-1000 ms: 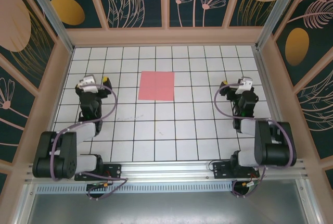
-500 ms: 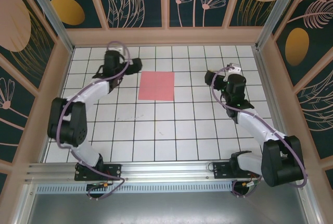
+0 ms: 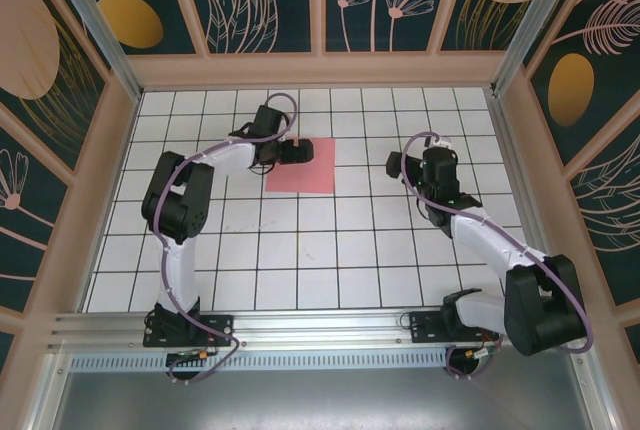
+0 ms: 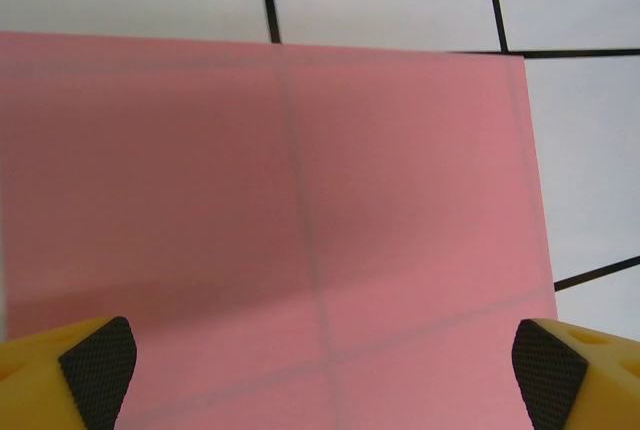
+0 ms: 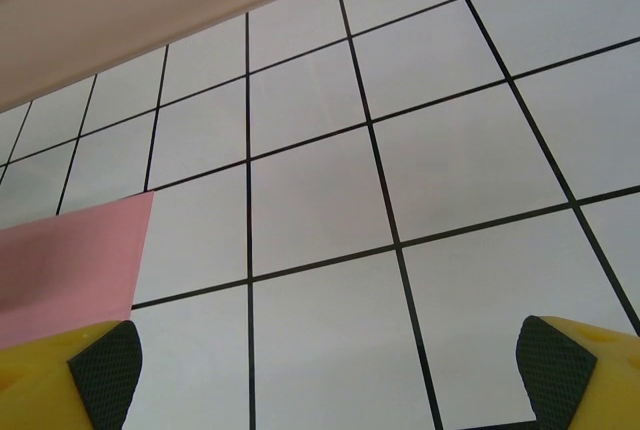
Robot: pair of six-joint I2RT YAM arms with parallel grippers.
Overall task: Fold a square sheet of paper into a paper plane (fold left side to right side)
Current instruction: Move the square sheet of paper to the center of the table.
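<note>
The square sheet of paper (image 3: 303, 170) lies flat and uncreased on the white grid table, a pink-red square at the centre back. No paper plane is in view. My left gripper (image 3: 300, 151) hovers over the sheet's upper left part, jaws wide open. In the left wrist view the sheet (image 4: 300, 200) spreads between the black fingertips (image 4: 95, 368), and nothing is gripped by the left gripper (image 4: 320, 380). My right gripper (image 3: 415, 162) stands open about one tile right of the sheet. Its wrist view has the sheet's right edge (image 5: 70, 270) at the left and bare tiles between the pads of the right gripper (image 5: 330, 375).
Wooden walls ring the table; the back wall's base (image 5: 150, 10) runs across the top of the right wrist view. The left arm (image 3: 185, 195) arcs across the left tiles and the right arm (image 3: 490, 240) across the right tiles.
Both arms have unfolded from their rest near the front. The left gripper swung out to the back left, then right over the sheet. The right gripper came left toward the sheet.
</note>
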